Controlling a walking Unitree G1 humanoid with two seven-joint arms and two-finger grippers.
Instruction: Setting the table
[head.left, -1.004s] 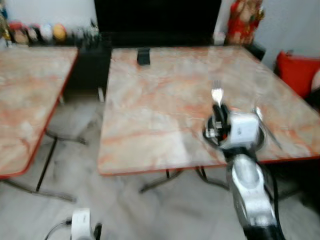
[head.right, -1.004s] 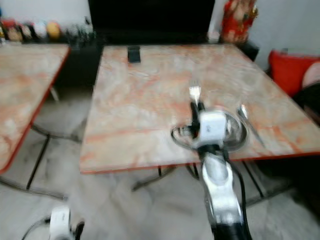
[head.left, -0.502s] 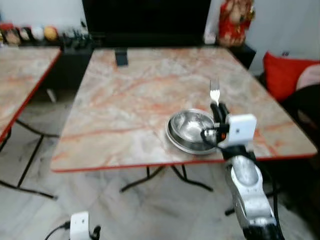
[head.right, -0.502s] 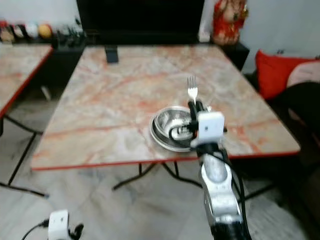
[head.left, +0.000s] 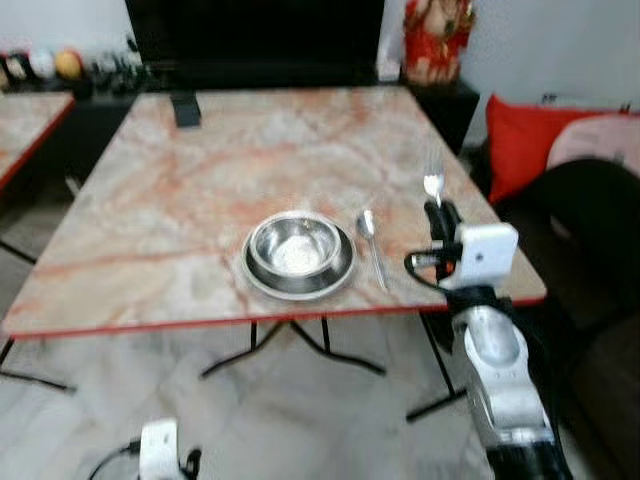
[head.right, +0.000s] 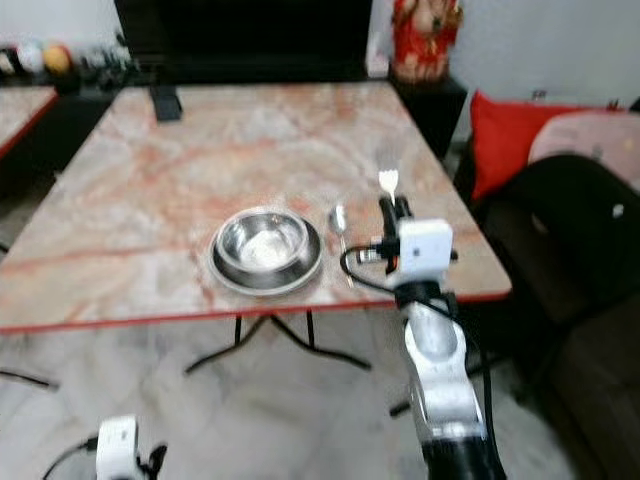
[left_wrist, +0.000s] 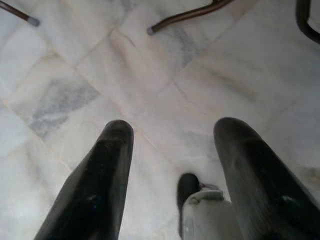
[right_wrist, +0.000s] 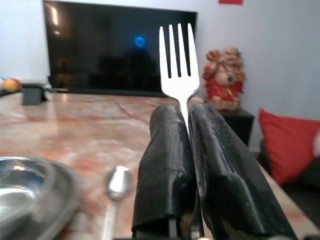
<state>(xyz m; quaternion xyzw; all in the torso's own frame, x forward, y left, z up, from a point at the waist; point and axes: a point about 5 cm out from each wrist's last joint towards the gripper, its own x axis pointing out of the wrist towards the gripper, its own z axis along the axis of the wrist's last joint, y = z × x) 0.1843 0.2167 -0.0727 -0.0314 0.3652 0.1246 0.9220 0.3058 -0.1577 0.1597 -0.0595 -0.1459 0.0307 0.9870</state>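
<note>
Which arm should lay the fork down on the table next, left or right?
Right. The right gripper is shut on the fork, raised at the table edge beside the spoon and bowl. The left gripper hangs open, low over the floor.

No text, label, brand or number is legible on anything here.

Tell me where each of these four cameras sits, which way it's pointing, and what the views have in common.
Left eye view: on the head, looking forward and down at the marble table, bowl, spoon; right arm at right.
Right eye view: its stereo twin, same scene.
Left wrist view: along the open left gripper, facing the tiled floor.
Right wrist view: along the right gripper shut on the fork, facing the TV.
Shared: fork, spoon and bowl appear in eye and right wrist views.
</note>
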